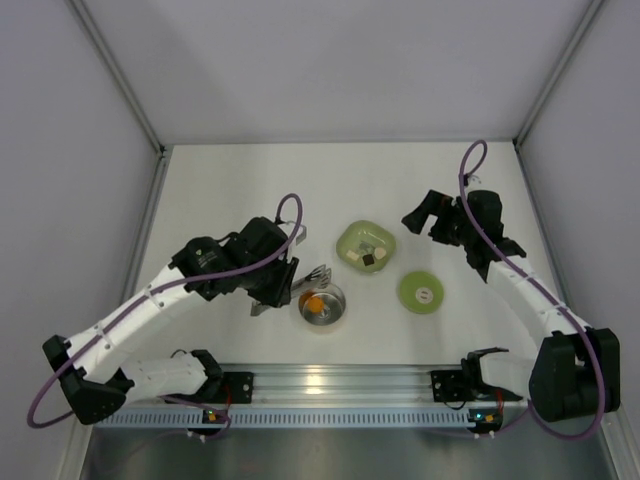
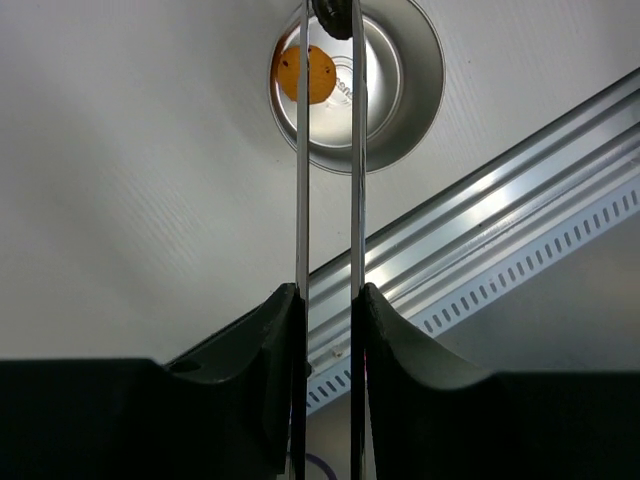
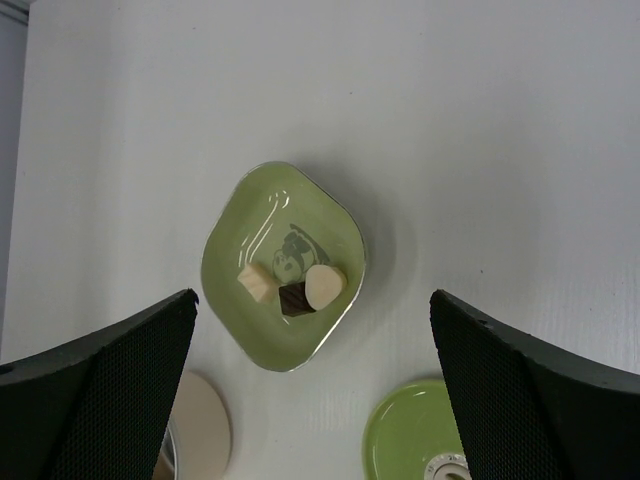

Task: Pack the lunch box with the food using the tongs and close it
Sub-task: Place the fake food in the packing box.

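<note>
The lunch box [image 1: 323, 305] is a small shiny steel bowl near the table's front, and an orange piece of food [image 1: 314, 303] lies inside it. My left gripper [image 1: 278, 280] is shut on the tongs [image 1: 313, 274]. In the left wrist view the two slim arms of the tongs [image 2: 301, 180] run from my left gripper [image 2: 328, 300] up over the lunch box [image 2: 400, 90]. A dark piece [image 2: 334, 16] sits at their tips, beside the orange piece [image 2: 305, 72]. The green lid [image 1: 422, 292] lies flat to the right. My right gripper [image 1: 430, 215] hangs open above the table, holding nothing.
A pale green rounded-square dish [image 3: 250, 215] holds two whitish pieces [image 3: 323, 285] and a dark one [image 3: 296, 298]. The same dish [image 1: 352, 236] sits behind the lunch box. The lid [image 3: 410, 440] shows at the bottom of the right wrist view. An aluminium rail [image 1: 340, 380] runs along the near edge.
</note>
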{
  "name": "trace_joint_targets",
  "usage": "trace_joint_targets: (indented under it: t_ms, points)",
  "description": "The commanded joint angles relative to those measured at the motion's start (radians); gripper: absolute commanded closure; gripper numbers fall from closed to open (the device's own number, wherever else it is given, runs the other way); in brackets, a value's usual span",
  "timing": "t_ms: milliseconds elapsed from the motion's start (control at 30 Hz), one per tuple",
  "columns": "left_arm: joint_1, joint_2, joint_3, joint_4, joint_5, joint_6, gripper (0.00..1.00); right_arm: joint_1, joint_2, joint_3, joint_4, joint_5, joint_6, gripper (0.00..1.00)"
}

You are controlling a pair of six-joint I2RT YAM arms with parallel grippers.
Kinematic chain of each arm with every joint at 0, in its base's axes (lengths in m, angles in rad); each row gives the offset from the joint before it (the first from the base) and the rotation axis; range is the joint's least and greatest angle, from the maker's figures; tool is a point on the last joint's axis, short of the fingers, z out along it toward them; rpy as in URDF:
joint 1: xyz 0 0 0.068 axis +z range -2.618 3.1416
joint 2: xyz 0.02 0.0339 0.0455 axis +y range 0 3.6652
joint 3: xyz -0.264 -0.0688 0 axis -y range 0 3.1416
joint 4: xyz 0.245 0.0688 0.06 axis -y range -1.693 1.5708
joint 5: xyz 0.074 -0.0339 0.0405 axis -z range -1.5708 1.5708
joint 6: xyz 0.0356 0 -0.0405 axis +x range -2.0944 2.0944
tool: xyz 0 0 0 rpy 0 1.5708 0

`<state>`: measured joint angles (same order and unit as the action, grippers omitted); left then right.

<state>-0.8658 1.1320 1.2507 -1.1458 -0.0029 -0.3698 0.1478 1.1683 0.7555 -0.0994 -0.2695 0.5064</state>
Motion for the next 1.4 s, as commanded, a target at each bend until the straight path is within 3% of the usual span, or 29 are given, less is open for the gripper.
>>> trace_joint_targets:
  t_ms: [0,367,700,1000,1167,1367]
  points:
    - [-0.002,-0.050,-0.019,-0.023,0.058,-0.017,0.65,0.012,-0.021,0.047,-0.020,0.016,-0.020,0.02]
    - [-0.002,-0.078,-0.071,-0.042,0.106,0.002,0.57,0.012,-0.036,0.042,-0.033,0.027,-0.016,0.02]
    - [-0.002,-0.044,-0.002,-0.011,0.092,0.008,0.49,0.012,-0.029,0.061,-0.046,0.032,-0.029,0.02]
    - [-0.002,0.129,0.234,0.103,0.017,0.014,0.50,0.013,-0.012,0.068,-0.042,0.024,-0.042,0.02]
    - [-0.002,0.294,0.299,0.170,-0.071,0.026,0.51,0.012,-0.009,0.067,-0.037,0.024,-0.046,0.02]
    - [-0.002,0.448,0.348,0.228,-0.080,0.028,0.53,0.012,0.002,0.073,-0.036,0.015,-0.051,0.02]
